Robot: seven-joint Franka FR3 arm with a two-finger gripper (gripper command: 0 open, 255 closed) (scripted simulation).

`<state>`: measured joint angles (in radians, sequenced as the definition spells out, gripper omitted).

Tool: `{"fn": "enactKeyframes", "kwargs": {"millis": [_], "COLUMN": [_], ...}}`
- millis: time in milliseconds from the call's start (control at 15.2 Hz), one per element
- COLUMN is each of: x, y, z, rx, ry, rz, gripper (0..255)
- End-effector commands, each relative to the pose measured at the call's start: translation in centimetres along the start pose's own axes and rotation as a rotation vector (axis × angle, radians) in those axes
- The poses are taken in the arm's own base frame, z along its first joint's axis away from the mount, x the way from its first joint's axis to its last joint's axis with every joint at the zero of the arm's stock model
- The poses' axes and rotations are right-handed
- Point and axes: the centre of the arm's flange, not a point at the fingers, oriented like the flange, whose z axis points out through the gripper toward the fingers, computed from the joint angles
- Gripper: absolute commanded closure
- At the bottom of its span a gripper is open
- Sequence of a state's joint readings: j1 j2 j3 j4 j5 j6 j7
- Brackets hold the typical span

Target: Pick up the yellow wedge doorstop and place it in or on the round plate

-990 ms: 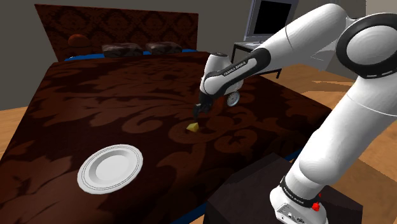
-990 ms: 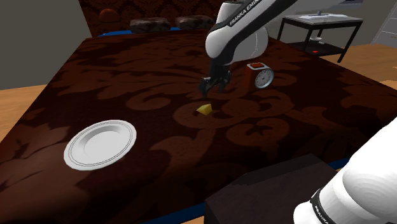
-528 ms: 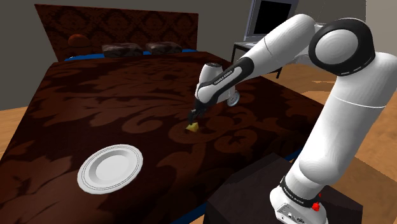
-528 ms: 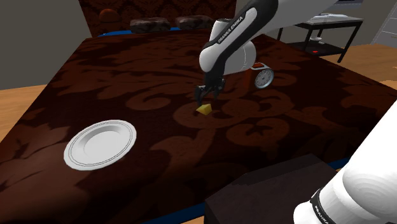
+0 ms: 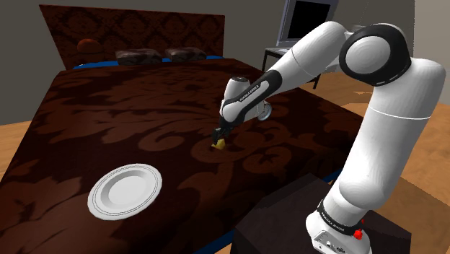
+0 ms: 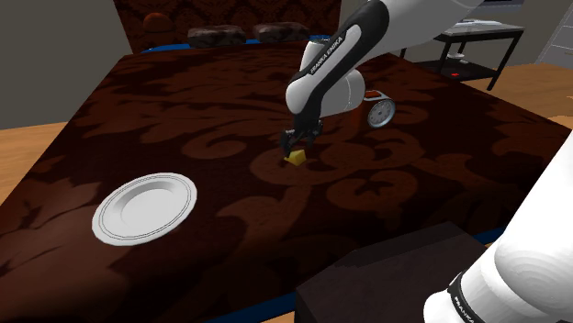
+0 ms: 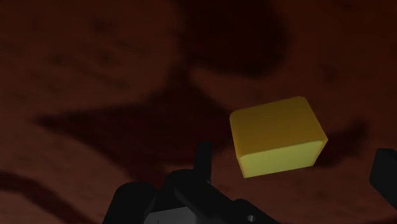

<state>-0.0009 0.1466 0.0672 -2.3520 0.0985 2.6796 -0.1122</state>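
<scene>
The yellow wedge doorstop point(image 5: 216, 144) point(image 6: 296, 159) lies on the dark brown patterned bedspread, near its middle. My black gripper point(image 5: 218, 134) point(image 6: 292, 142) hangs just above it, pointing down, open. In the wrist view the doorstop point(image 7: 277, 135) sits between the two spread fingers of the gripper point(image 7: 292, 154), closer to one than the other; neither finger visibly touches it. The round white plate point(image 5: 125, 189) point(image 6: 145, 206) rests flat on the bedspread, well away from the wedge towards the near edge, on both exterior views' left.
A small clock beside a red-brown box point(image 6: 375, 110) stands on the bed just behind the arm. Pillows point(image 5: 162, 55) line the headboard. A side table with a screen point(image 5: 306, 25) stands beyond the bed. My dark stand point(image 5: 303, 216) fills the lower right.
The gripper has come down and slightly towards the shoulder view's left, from well above the wedge to just over it. Its fingers stayed open. The wedge and plate have not moved.
</scene>
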Motion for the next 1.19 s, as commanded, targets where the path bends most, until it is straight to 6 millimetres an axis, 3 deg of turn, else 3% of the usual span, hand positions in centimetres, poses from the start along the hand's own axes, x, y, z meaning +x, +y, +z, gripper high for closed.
{"fn": "enactKeyframes", "kwargs": {"millis": [0, 132, 198, 792, 1122], "x": [0.0, 0.0, 0.0, 0.0, 0.5], "y": [0.0, 0.0, 0.0, 0.0, -0.1], "z": [0.0, 0.0, 0.0, 0.0, -2.6], "rx": [0.000, 0.000, 0.000, 0.000, 0.000], "ry": [0.000, 0.000, 0.000, 0.000, 0.000], "rz": [0.000, 0.000, 0.000, 0.000, 0.000], "gripper": [0, 0, 255, 255, 255]}}
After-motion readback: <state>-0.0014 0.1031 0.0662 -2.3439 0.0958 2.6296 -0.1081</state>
